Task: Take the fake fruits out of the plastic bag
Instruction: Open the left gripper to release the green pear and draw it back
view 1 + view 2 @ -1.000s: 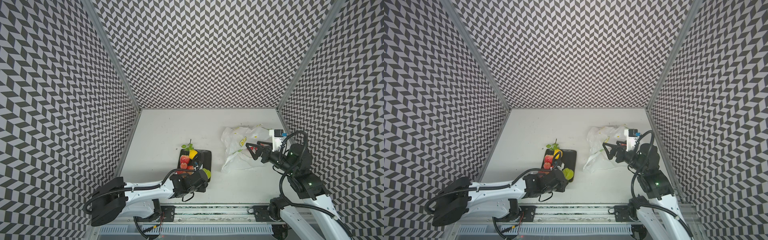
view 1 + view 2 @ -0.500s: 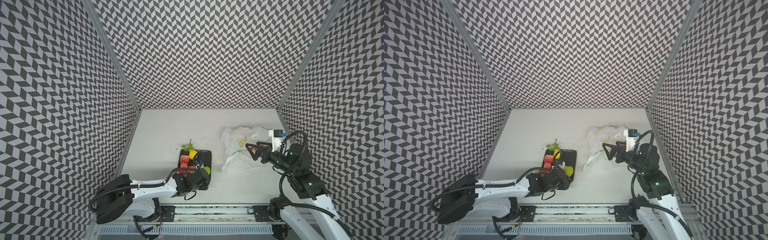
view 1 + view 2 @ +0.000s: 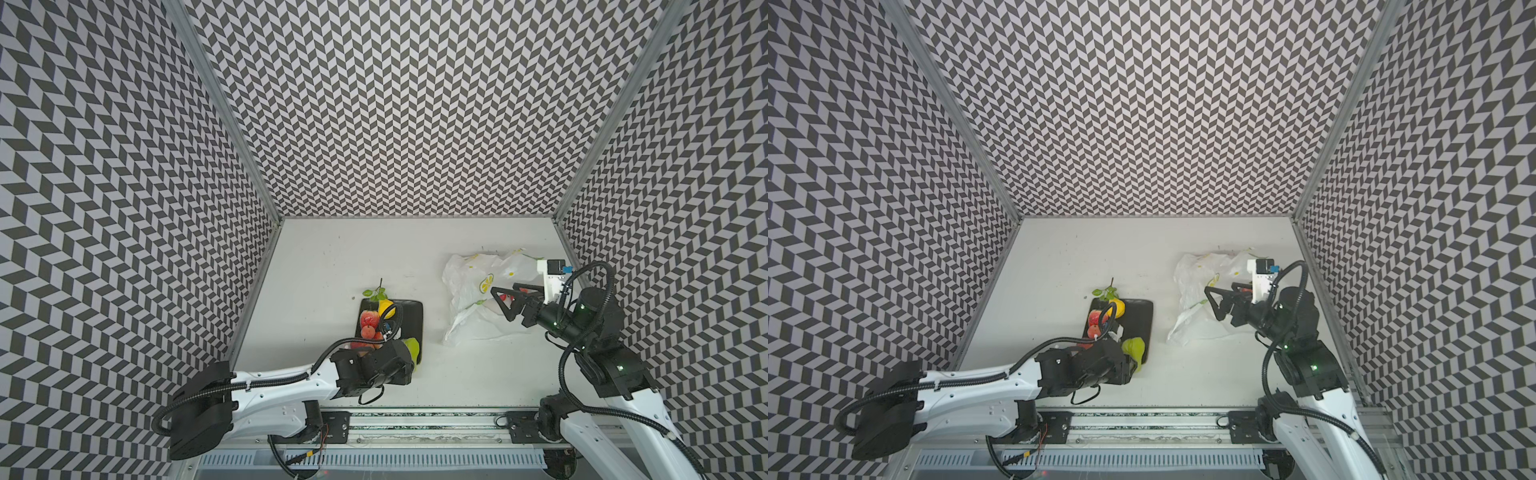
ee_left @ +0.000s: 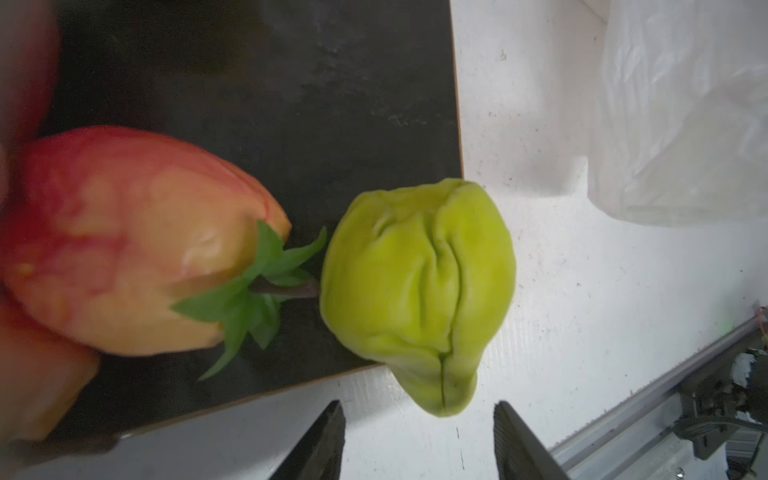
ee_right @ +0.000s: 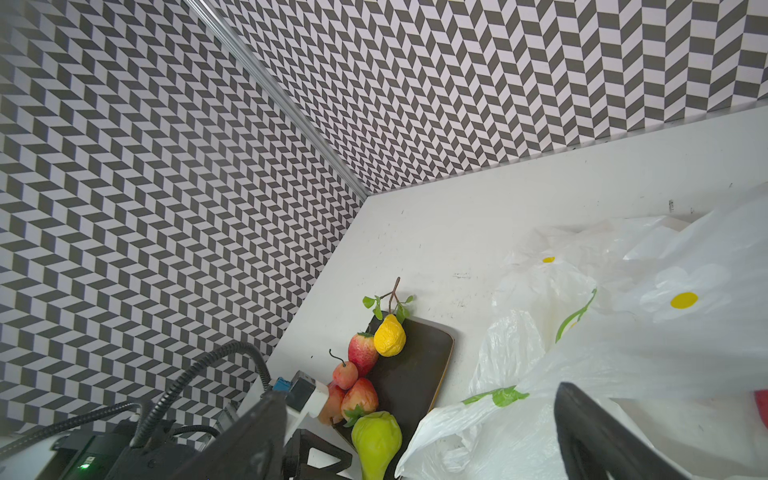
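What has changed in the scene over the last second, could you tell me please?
The left gripper opened and let go of the green pear, which lies on the near corner of the dark plate, overhanging its edge. The right gripper stayed open over the plastic bag. The bag and the other fruits on the plate did not move.

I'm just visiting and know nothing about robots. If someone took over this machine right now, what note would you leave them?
Left pincer: open, empty, beside the lime-green pear, which lies across a corner of the dark plate.
Right pincer: open, empty, over the plastic bag.
Done: several fake fruits, the lemon among them, lie on the plate.
To do: a red fruit shows in the bag; more may be hidden.
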Controlling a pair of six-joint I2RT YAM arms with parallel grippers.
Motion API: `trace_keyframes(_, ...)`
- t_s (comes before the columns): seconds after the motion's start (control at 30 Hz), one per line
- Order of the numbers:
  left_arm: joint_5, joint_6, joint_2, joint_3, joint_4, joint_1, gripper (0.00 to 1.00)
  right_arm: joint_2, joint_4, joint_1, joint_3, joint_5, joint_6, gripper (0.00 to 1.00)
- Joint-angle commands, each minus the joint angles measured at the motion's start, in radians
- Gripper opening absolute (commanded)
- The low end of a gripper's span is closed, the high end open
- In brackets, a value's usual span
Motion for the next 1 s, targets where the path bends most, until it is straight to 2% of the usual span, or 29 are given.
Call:
trace_keyframes(0.0,-0.016,0.076,-0.084,0.046,-0.051,-0.006,0.58,-0.002,0.045,-0.002,-0.051,0.066,0.016,0.97)
trace_keyframes(0.17,0.015,0.214,-0.236,0.052,0.063,-0.003,0.60,-0.006,0.056,-0.001,-0.113,0.152,0.072,0.95)
trace_keyframes(0.27,0.022,0.300,-0.274,0.071,0.150,-0.002,0.76,-0.014,0.040,-0.002,-0.128,0.198,0.098,0.93)
trace_keyframes(0.37,0.001,0.406,-0.250,0.128,0.225,0.006,0.94,-0.029,0.002,-0.002,-0.119,0.263,0.117,0.91)
trace_keyframes(0.47,-0.008,0.478,-0.157,0.206,0.271,0.038,0.99,-0.048,-0.053,-0.002,-0.097,0.356,0.155,0.89)
trace_keyframes(0.6,-0.012,0.512,0.044,0.356,0.215,0.079,1.00,-0.041,-0.145,-0.001,-0.063,0.454,0.215,0.82)
trace_keyframes(0.73,0.031,0.562,0.211,0.459,0.227,0.085,1.00,-0.044,-0.198,-0.002,-0.076,0.466,0.260,0.78)
trace_keyframes(0.97,0.143,0.662,0.435,0.590,0.253,0.110,1.00,-0.046,-0.198,-0.002,-0.097,0.384,0.259,0.73)
